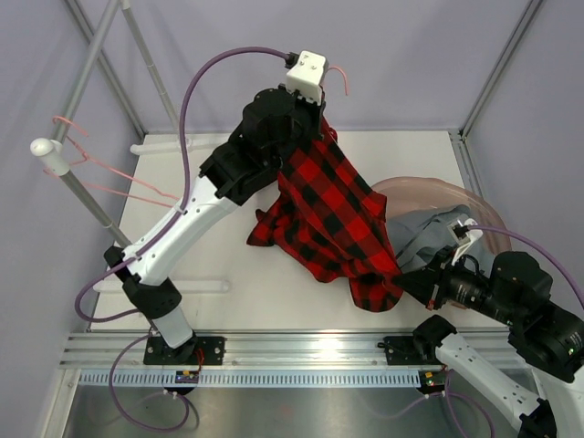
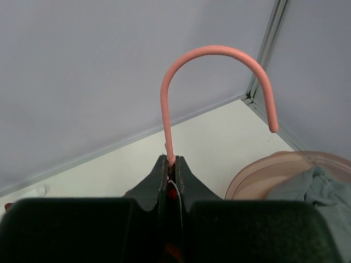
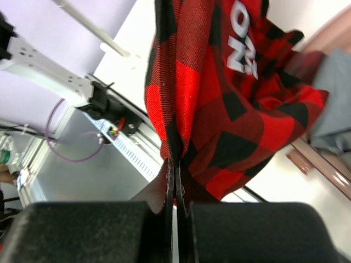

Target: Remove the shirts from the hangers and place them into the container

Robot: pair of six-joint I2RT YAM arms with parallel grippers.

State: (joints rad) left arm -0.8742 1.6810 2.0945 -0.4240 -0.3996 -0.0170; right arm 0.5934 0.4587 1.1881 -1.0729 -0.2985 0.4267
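My left gripper (image 2: 171, 160) is shut on the neck of a pink wire hanger (image 2: 214, 52), held high over the table. Its hook (image 1: 340, 78) points up. The red-and-black plaid shirt (image 1: 333, 214) hangs from that hanger and drapes down to the right. At the shirt's lower hem my right gripper (image 3: 175, 163) is shut on a fold of the plaid cloth (image 3: 219, 82). The grey shirt (image 1: 429, 233) lies inside the round pinkish container (image 1: 429, 185) at the right. A second pink hanger (image 1: 100, 169) hangs bare on the rail at the left.
Grey metal rail poles (image 1: 78, 196) run along the left side and the back corner. A white knob (image 1: 47, 151) caps one pole. The slotted aluminium base rail (image 1: 301, 351) crosses the near edge. The container's rim (image 3: 323, 171) is close to my right gripper.
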